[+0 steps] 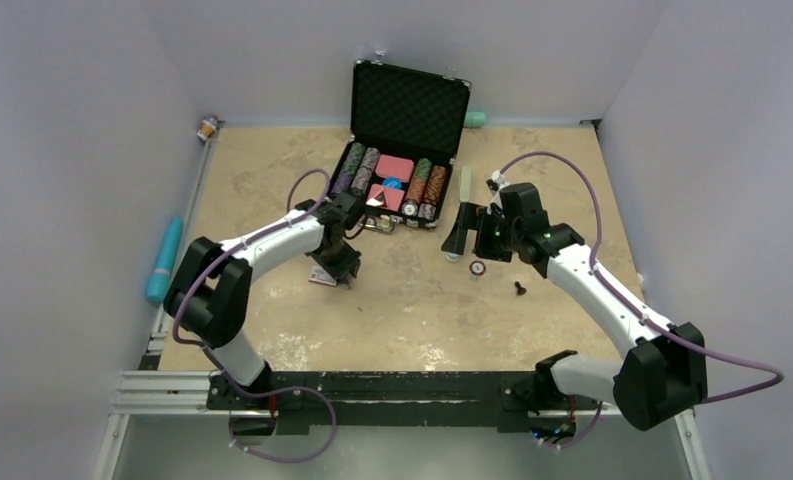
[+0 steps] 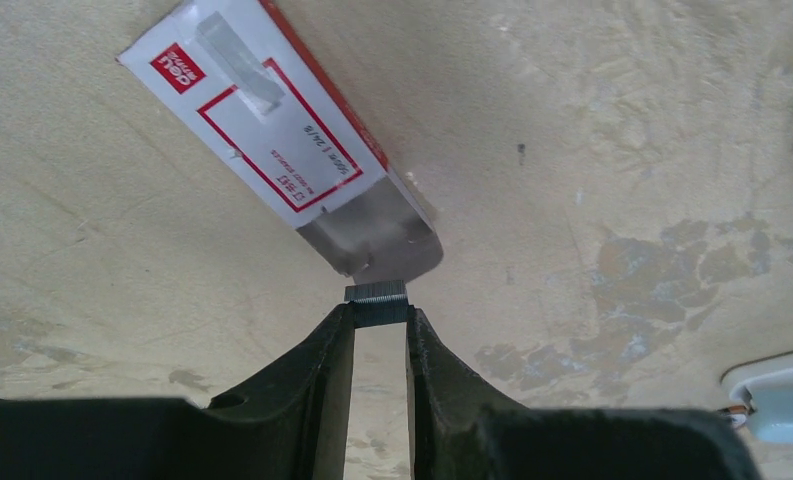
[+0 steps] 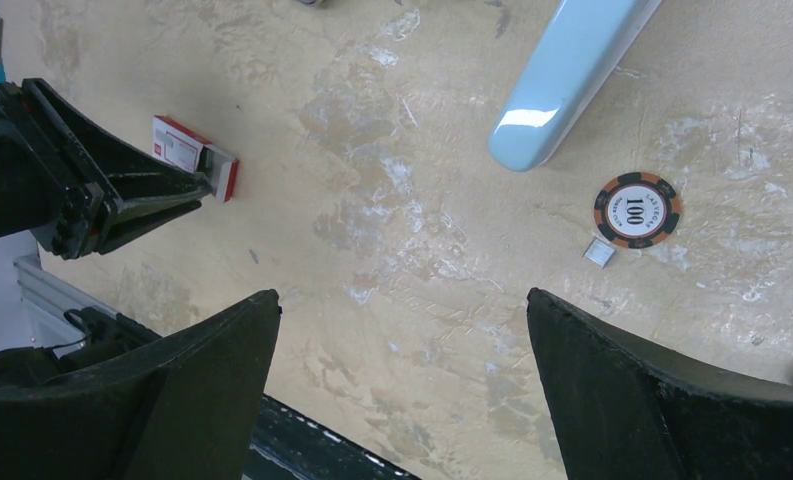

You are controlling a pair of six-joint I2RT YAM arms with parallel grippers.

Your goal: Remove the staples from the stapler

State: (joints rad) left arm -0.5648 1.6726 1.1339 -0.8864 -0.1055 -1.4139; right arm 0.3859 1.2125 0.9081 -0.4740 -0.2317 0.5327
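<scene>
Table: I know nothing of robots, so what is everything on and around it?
staples: one strip, silvery-grey, pinched at the staple box's open end
staple box: one, white and red, left of centre
stapler: one, pale blue and black, right of centre
poker chip: one loose, orange, black and white, near the stapler
silvery scrap: one, beside the poker chip
poker case: one, black, open, far middle
stacked chips: several stacks, mixed colours, inside the poker case
black piece: one, small, right of the poker chip
teal tube: one, beyond the left edge of the table
left gripper: one, black, shut on the staples
right gripper: one, black, open, by the stapler
</scene>
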